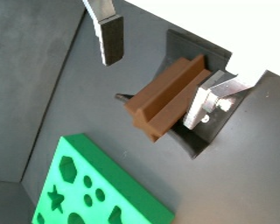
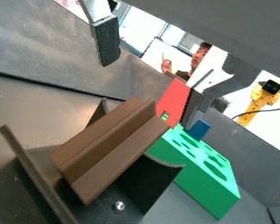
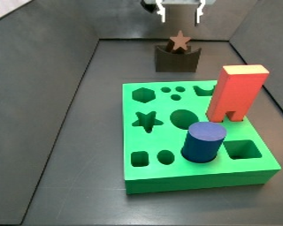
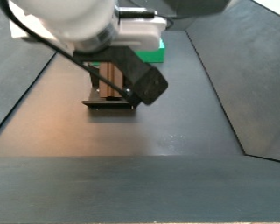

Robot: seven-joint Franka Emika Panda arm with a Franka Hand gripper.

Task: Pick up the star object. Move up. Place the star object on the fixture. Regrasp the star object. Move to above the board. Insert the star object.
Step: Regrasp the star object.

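green board [image 3: 168, 168] on dark matte floor (grey walls), star object [image 3: 179, 41] in fixture [image 3: 175, 60], gripper [image 3: 179, 11] above, open, empty

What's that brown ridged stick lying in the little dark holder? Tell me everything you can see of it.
The star object is a brown prism with long ridges and a star-shaped end, which shows in a side view. It looks matte, perhaps plastic. It lies on its side in the notch of the fixture, behind the board. The end effector is open, its fingers on either side, not touching it.
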